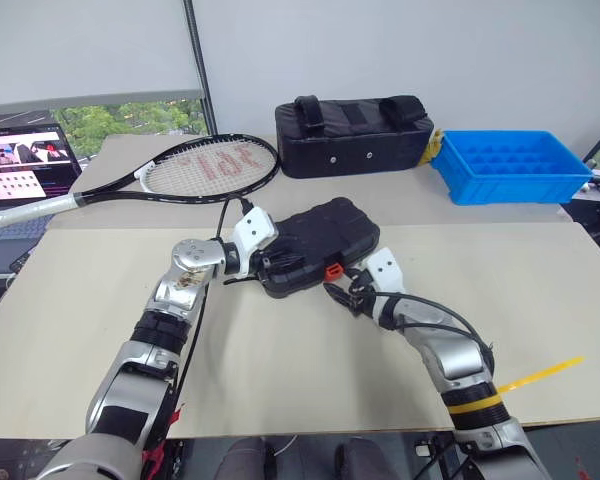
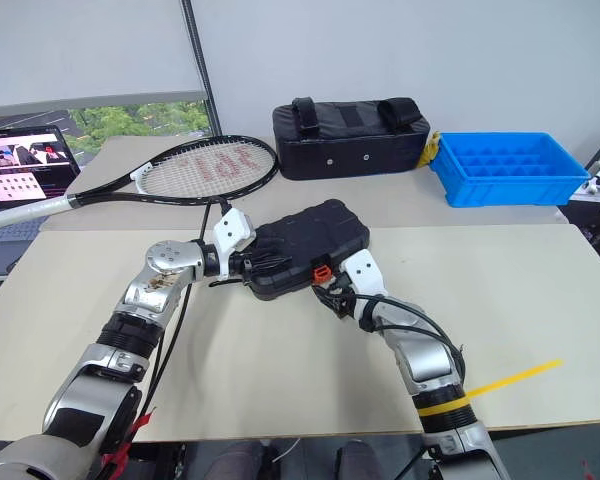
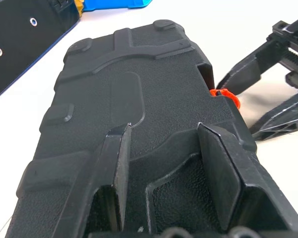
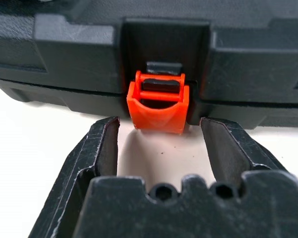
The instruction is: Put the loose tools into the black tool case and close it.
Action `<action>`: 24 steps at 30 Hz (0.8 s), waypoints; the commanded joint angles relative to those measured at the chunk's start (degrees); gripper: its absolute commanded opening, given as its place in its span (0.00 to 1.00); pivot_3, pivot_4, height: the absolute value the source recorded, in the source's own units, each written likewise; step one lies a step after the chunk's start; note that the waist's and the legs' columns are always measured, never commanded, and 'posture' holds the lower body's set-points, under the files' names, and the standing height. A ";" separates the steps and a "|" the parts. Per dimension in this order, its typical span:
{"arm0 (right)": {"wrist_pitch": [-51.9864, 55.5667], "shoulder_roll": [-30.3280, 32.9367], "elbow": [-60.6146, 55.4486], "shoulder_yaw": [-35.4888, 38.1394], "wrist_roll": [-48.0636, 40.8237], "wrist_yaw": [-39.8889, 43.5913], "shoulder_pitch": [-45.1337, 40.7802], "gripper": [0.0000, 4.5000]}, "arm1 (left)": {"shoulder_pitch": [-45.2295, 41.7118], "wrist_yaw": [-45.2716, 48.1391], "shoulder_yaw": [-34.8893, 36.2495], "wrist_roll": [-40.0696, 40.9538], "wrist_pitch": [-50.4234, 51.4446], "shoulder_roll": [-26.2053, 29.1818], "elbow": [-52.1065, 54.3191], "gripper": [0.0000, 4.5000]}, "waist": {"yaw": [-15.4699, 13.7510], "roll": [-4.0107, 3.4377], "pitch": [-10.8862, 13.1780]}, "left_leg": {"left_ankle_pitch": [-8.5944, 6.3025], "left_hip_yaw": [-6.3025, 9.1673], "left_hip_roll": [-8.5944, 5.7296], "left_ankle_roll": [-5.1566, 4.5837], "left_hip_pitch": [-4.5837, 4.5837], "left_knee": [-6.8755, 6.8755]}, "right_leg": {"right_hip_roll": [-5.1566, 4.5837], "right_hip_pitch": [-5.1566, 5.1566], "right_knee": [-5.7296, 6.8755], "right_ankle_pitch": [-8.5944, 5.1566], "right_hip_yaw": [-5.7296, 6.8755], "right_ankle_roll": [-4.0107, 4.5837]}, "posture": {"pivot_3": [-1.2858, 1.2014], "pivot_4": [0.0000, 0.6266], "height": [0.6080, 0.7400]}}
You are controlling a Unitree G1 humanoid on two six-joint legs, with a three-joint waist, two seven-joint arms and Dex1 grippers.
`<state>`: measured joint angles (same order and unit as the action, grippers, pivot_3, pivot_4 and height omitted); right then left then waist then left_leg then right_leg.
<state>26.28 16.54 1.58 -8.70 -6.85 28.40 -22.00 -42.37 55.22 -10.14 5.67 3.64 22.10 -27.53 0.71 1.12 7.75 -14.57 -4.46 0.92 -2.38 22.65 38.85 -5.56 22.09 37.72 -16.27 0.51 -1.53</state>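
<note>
The black tool case (image 1: pixel 320 235) lies shut on the table, its lid down and its orange latch (image 1: pixel 333 270) facing me. My left gripper (image 3: pixel 164 129) is open, both fingers lying flat on the near-left part of the lid. In front of the latch (image 4: pixel 158 106) my right gripper (image 4: pixel 159 119) stands open just above the table, one fingertip to each side of the latch and a little short of it, holding nothing. The loose tools are out of view.
A tennis racket (image 1: pixel 190 165) lies behind the case on the left. A black fabric bag (image 1: pixel 355 135) and a blue bin (image 1: pixel 510 165) stand at the table's back. A laptop (image 1: pixel 25 160) sits off the far left edge.
</note>
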 commanded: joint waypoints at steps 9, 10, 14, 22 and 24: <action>-3.69 -1.22 1.14 0.30 0.77 0.71 -2.69 0.28 | 1.09 -0.60 -1.20 -2.07 1.32 0.43 -1.35 0.51 | 0.01 0.00 0.00 | 0.00 0.00 0.00 0.00 0.00 -0.01 | -0.01 0.01 0.00 0.00 0.00 0.01 | 0.52 0.24 0.92; -3.49 -1.13 0.57 0.32 0.76 0.75 -2.52 0.27 | 1.24 -0.62 -1.31 -2.08 1.37 0.34 -1.18 0.51 | 0.01 0.00 0.00 | 0.00 0.00 0.00 0.00 0.01 -0.01 | -0.01 0.01 0.00 0.00 0.00 0.01 | 0.52 0.24 0.92; -2.87 -0.56 -1.18 0.39 0.78 0.93 -1.61 0.27 | 1.60 -0.47 -1.54 -2.09 1.52 0.26 -0.72 0.51 | 0.06 0.00 0.00 | 0.00 0.00 0.00 0.00 0.01 -0.03 | -0.01 0.03 0.00 0.00 -0.01 0.01 | 0.52 0.24 0.92; -0.25 0.75 -6.03 0.76 -0.60 2.34 0.81 0.33 | 1.89 -0.32 -1.92 -2.25 1.40 0.10 -0.74 0.51 | 0.03 0.00 0.00 | -0.01 0.00 0.00 -0.01 0.02 -0.06 | -0.03 0.03 -0.05 0.00 0.00 0.01 | 0.52 0.24 0.92; -0.74 0.75 -5.93 -0.03 0.79 1.68 0.98 0.41 | 1.84 -0.25 -2.07 -2.33 1.37 0.01 -0.87 0.51 | 0.02 0.00 0.00 | -0.01 0.00 0.00 -0.01 0.02 -0.07 | -0.03 0.03 -0.04 0.00 0.00 0.01 | 0.52 0.24 0.92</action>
<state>25.93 17.36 -1.61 -8.57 -5.83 30.21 -20.94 -42.03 54.60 -10.04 5.67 3.83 22.21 -26.98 0.73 1.12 7.76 -14.58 -4.46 0.92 -2.39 22.66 38.79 -5.58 22.12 37.67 -16.26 0.51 -1.52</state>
